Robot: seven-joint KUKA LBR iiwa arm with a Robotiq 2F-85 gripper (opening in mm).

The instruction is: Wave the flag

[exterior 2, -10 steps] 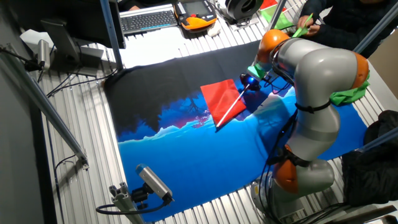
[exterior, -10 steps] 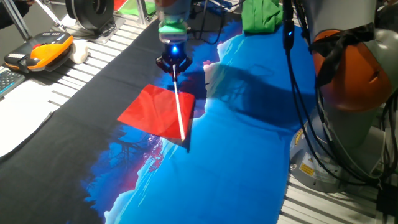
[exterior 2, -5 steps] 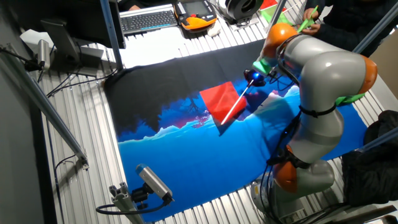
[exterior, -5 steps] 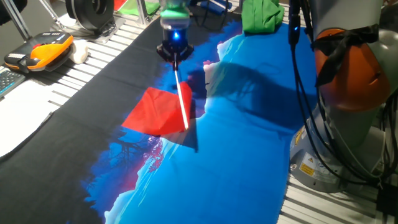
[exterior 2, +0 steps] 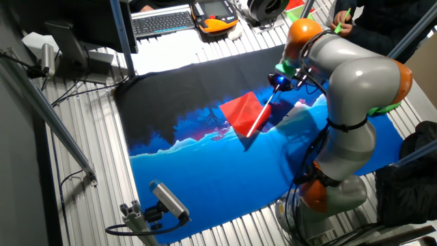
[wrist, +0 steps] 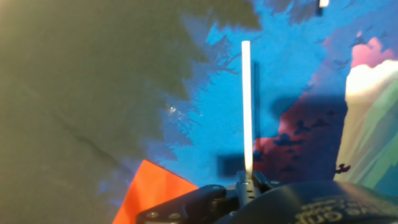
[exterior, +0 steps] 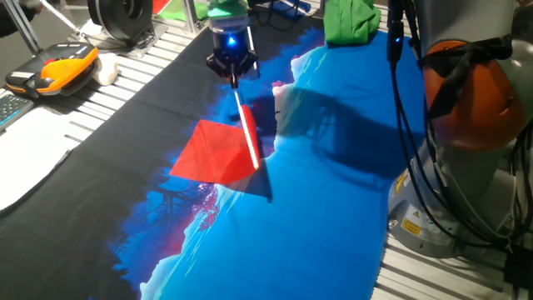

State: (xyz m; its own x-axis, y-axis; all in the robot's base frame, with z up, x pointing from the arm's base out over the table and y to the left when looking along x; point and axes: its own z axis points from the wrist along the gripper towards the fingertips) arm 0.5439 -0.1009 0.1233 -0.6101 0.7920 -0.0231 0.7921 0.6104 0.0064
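The flag is a red cloth (exterior: 215,152) on a thin white stick (exterior: 246,133). My gripper (exterior: 232,73) is shut on the stick's upper end and holds the flag tilted, with its far end just above the printed cloth, where it casts a shadow. In the other fixed view the gripper (exterior 2: 278,83) is above and to the right of the red cloth (exterior 2: 240,111). In the hand view the stick (wrist: 247,106) runs straight out from the gripper (wrist: 247,185), with a corner of the red cloth (wrist: 155,193) at the lower left.
A large blue, black and pink printed cloth (exterior: 333,200) covers the table. A green cloth bundle (exterior: 350,21) lies at the back. An orange and black handset (exterior: 58,67) and a keyboard (exterior 2: 162,22) lie off the cloth. A camera on a stand (exterior 2: 167,198) is near one edge.
My gripper has risen and moved back a little with the stick. The flag has come up off the cloth and shifted slightly right; its shadow now shows apart from it.
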